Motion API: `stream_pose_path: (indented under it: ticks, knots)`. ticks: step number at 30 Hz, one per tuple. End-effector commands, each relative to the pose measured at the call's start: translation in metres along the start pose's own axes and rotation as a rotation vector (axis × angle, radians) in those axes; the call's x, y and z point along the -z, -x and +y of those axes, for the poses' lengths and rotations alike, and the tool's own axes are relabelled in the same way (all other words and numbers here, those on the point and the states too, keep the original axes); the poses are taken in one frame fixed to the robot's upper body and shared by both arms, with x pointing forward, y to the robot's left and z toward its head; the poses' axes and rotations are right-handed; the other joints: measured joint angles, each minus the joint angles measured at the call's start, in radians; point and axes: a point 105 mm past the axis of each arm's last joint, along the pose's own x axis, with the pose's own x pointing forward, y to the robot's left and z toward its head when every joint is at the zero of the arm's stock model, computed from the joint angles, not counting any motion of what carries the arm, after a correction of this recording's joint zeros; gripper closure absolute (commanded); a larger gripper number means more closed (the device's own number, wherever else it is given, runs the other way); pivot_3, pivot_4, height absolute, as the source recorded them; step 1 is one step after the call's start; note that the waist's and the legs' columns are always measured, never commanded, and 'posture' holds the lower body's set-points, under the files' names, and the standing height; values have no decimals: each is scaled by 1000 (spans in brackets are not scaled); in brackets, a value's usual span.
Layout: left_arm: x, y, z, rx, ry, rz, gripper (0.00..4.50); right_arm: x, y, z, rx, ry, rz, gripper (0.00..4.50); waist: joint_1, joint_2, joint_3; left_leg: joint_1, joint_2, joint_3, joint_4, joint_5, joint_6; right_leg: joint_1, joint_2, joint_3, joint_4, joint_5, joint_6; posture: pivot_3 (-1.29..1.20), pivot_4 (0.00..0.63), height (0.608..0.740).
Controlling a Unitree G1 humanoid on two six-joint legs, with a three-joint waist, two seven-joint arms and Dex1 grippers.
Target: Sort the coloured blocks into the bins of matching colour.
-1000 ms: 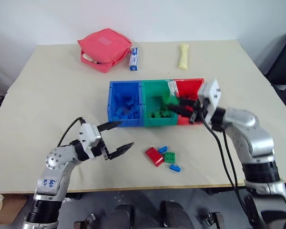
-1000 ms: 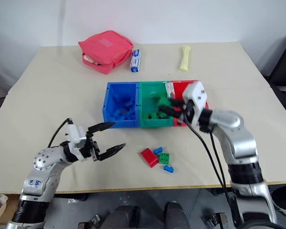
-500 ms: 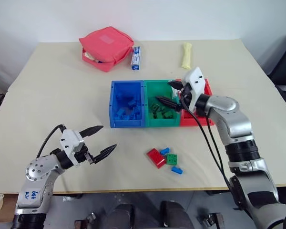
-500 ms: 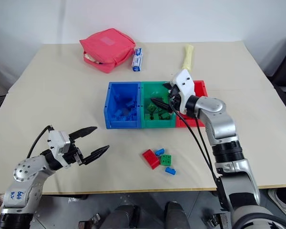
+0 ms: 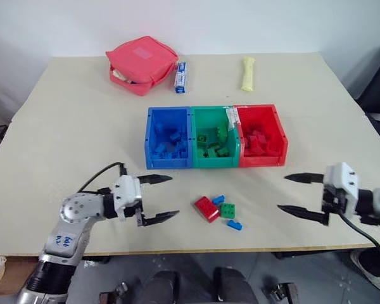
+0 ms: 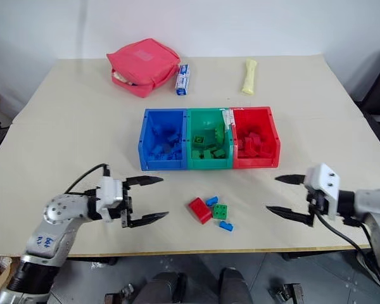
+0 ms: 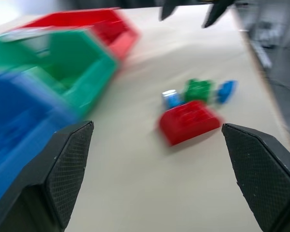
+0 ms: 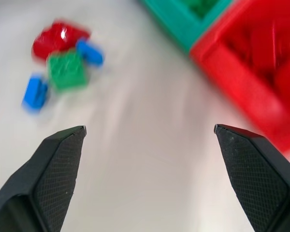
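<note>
Between both grippers, on tabletop | red block: light, rigid, slick plastic; grip long sides | left gripper, right gripper jaws wide, empty

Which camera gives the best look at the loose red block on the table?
The left wrist view: the red block sits large and central between the left tool's fingers. The head views show it small, beside the green block. The right wrist view shows it blurred, far off.

Beyond the wide-spread fingers of the right claw, a green block lies on the desk. A red block and two blue blocks touch or lie just beside it. The red bin and green bin stand well apart from it.
</note>
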Motion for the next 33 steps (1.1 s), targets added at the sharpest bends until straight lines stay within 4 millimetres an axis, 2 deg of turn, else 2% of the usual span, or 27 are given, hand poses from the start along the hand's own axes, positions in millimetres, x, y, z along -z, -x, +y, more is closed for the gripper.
stream_pose_path:
  ticks: [1,10,15,18,21,26,29,33]
  knots:
    - [-3,-5,-4,42,-26,-12,0,-6,1,2,9,34,-15,55,-6,0,0,1,0,0,0,1,0,0,0,1,0,0,0,0,150,740]
    - [-7,8,1,24,-16,14,0,-35,-61,29,-172,-38,-58,55,-6,0,0,2,0,1,-2,1,0,-1,-1,3,3,0,0,0,150,740]
    - [-8,12,-2,1,-12,22,0,-41,-89,35,-212,-82,-41,55,-4,0,0,1,0,1,-2,0,0,-1,-1,2,1,0,0,0,150,740]
    - [-9,15,-4,-21,-13,28,0,-37,-107,36,-190,-96,-2,55,-3,0,0,1,0,0,-1,0,0,-1,-1,2,0,0,0,0,150,740]
    - [-9,16,-3,-35,-12,31,0,-32,-113,35,-175,-101,25,55,-1,0,0,1,0,0,-1,0,0,-1,-1,2,1,0,0,0,150,740]
    - [-9,15,-5,-41,-7,30,0,-25,-119,50,-255,-100,60,55,-2,0,0,1,0,0,-1,0,0,-1,-1,2,1,0,0,0,150,740]
    - [-10,15,-4,-45,-10,29,0,-28,-122,44,-221,-94,46,637,-2,0,0,1,0,0,-1,0,0,-1,-1,2,1,0,0,0,150,740]
    - [-10,15,-3,-48,-13,28,0,-31,-122,40,-210,-91,29,1991,-4,0,0,1,0,0,-1,0,0,-1,-1,2,1,0,0,0,150,740]
